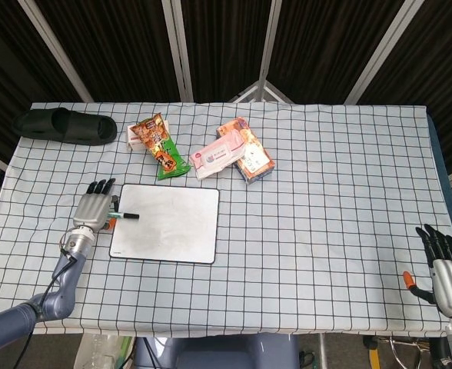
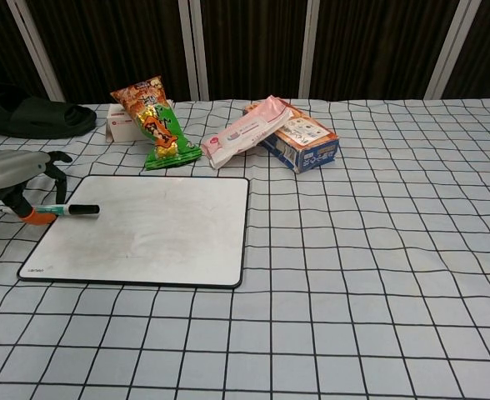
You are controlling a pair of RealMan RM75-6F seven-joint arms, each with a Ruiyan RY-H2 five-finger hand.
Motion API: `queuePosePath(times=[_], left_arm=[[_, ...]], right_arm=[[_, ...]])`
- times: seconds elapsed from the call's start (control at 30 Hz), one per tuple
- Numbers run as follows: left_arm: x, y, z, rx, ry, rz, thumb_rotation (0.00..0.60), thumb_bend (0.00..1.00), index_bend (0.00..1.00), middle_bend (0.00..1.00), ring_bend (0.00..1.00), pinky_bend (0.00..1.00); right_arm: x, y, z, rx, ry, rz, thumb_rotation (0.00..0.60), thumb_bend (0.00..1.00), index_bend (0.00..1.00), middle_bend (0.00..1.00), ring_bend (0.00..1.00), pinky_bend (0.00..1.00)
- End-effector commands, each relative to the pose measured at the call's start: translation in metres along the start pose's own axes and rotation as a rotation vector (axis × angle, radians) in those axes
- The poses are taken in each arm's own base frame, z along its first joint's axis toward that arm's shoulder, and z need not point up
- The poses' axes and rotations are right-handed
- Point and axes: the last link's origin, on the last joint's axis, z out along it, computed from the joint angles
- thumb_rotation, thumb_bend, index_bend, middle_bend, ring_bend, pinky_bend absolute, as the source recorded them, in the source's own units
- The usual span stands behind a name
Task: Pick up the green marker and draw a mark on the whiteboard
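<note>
The green marker (image 2: 62, 210) lies flat across the left edge of the whiteboard (image 2: 145, 229), and our left hand (image 2: 16, 179) arches over its tail with fingers (image 2: 57, 167) apart, apparently holding nothing yet. If we close off-centre, the round barrel may roll or skid across the slick board. Our right hand (image 1: 443, 265) hovers open, well apart above the worktop (image 1: 326, 192).

One marker (image 2: 64, 210), one whiteboard (image 2: 149, 237), one slipper (image 1: 63, 125), two boxes (image 2: 303, 137), two packets (image 2: 155, 122).
</note>
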Motion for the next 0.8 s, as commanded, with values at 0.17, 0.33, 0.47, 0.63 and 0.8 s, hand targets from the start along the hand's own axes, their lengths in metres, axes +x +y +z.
queuePosePath(times=[0.17, 0.33, 0.47, 0.63, 0.8], left_arm=[[0.007, 0.007, -0.002, -0.011, 0.03, -0.082, 0.6, 0.58, 0.63, 0.07, 0.0, 0.0], [0.023, 0.02, -0.005, -0.039, 0.086, -0.214, 0.6, 0.58, 0.64, 0.08, 0.0, 0.0], [0.039, 0.035, -0.009, -0.065, 0.123, -0.396, 0.6, 0.58, 0.64, 0.08, 0.0, 0.0], [0.053, 0.057, -0.013, -0.111, 0.143, -0.608, 0.6, 0.58, 0.64, 0.09, 0.0, 0.01], [0.054, 0.085, -0.018, -0.174, 0.122, -0.83, 0.6, 0.58, 0.65, 0.11, 0.0, 0.02]], right_arm=[[0.0, 0.0, 0.0, 0.001, 0.001, 0.002, 0.6, 0.35, 0.0, 0.0, 0.0, 0.0], [0.0, 0.0, 0.0, -0.002, 0.002, 0.004, 0.6, 0.35, 0.0, 0.0, 0.0, 0.0], [0.0, 0.0, 0.0, -0.001, 0.001, 0.005, 0.6, 0.35, 0.0, 0.0, 0.0, 0.0], [0.0, 0.0, 0.0, -0.001, 0.001, 0.008, 0.6, 0.35, 0.0, 0.0, 0.0, 0.0], [0.0, -0.001, 0.001, 0.0, 0.0, 0.013, 0.6, 0.35, 0.0, 0.0, 0.0, 0.0]])
